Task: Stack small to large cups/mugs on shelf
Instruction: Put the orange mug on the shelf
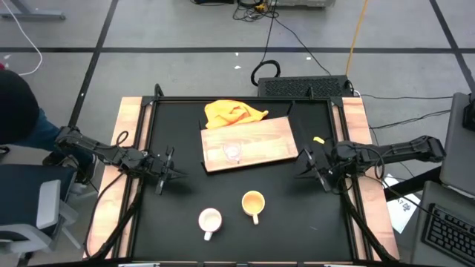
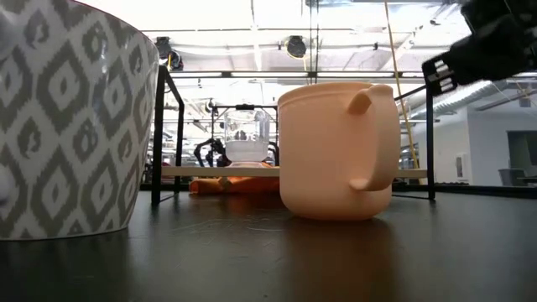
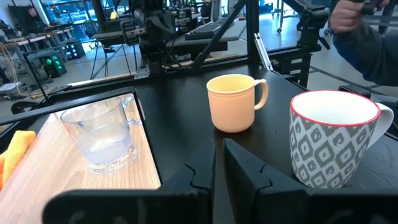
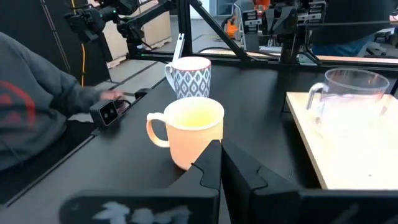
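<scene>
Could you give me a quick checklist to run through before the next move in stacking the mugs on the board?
1. Glass cup already upright on the wooden board: ok.
2. Yellow mug upright on the table, apart from the white patterned mug: ok.
3. Yellow mug's handle free to reach: ok.
4. Left pincer empty, beside the board: ok.
5. Right pincer shut, holding nothing: ok.
6. Room left on the board beside the glass cup: ok; yellow cloth lies just beyond the board's far edge.
</scene>
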Available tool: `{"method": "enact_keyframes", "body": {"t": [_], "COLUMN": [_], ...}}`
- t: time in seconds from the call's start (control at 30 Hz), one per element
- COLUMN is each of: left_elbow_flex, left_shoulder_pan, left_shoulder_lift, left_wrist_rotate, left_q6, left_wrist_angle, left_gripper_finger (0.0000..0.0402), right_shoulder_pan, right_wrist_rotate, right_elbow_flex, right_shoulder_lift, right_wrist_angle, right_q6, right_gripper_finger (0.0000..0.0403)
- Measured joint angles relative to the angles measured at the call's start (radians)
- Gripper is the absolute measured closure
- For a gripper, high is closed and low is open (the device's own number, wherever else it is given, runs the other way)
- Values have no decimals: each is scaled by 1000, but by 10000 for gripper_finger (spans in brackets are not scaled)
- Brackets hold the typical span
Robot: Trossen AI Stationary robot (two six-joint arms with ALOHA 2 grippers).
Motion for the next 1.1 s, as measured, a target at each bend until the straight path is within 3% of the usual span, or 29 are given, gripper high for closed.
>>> {"method": "enact_keyframes", "body": {"t": [0.33, 0.7, 1.1], "left_elbow_flex": [0, 0, 0], "left_shoulder_pan": [0, 0, 0], "left_shoulder_lift": [0, 0, 0], "left_wrist_rotate": [0, 0, 0], "left_q6": [0, -4, 51], "left_wrist_angle": [0, 4, 200], "left_gripper_finger": [366, 366, 366], "right_shoulder_pan": [0, 0, 0], "right_wrist_rotate": [-1, -5, -5], "right_elbow_flex": [-84, -89, -89], "right_shoulder_lift": [-70, -70, -70], "right_wrist_angle": [1, 4, 4], "right_q6": [-4, -14, -85], "right_gripper_finger": [403, 403, 403]}}
